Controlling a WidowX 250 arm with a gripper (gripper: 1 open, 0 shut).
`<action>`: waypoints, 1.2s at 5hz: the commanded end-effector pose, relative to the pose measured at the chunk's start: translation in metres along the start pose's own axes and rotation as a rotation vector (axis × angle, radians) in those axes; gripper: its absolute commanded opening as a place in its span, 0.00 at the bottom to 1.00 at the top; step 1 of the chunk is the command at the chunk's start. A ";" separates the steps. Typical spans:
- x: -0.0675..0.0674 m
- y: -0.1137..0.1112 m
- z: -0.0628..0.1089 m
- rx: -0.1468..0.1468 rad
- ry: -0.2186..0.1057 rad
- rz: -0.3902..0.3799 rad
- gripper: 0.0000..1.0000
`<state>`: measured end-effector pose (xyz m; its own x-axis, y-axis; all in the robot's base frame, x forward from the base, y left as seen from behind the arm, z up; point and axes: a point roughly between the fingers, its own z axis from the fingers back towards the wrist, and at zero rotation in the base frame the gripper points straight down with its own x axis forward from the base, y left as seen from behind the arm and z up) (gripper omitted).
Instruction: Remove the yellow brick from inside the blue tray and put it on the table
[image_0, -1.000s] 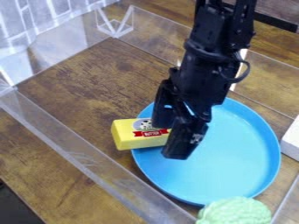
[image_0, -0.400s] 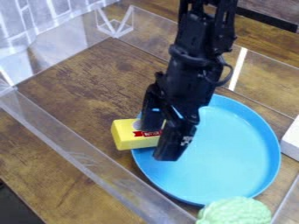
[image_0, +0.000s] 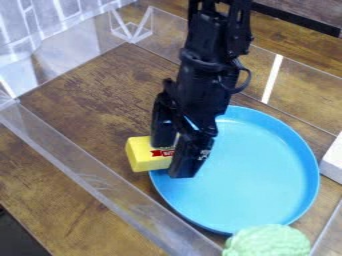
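Observation:
The yellow brick (image_0: 142, 154) lies at the left rim of the blue tray (image_0: 254, 185), its right end with the red-and-white label partly hidden behind my fingers. Whether it rests on the rim or on the table (image_0: 94, 110) I cannot tell. My gripper (image_0: 173, 158) comes down from above on the black arm and stands open, one finger behind the brick and one in front, straddling its right end. Nothing is clamped.
A bumpy green lump (image_0: 267, 242) sits at the tray's near edge. A white object (image_0: 334, 160) shows at the right border and a white upright strip (image_0: 274, 78) behind the tray. Clear acrylic walls (image_0: 80, 190) edge the table at front and left.
The arm has shifted left over the tray's left rim, bringing the open fingers around the brick's right end. The brick and the tray have stayed put.

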<state>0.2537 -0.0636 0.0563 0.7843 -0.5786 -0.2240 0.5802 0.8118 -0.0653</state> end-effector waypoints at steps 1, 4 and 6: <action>-0.006 0.010 0.016 0.031 -0.066 0.034 1.00; 0.004 0.009 0.012 0.024 -0.070 0.031 1.00; 0.008 0.009 0.009 0.021 -0.073 0.034 1.00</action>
<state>0.2605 -0.0612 0.0549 0.8087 -0.5567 -0.1901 0.5578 0.8283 -0.0527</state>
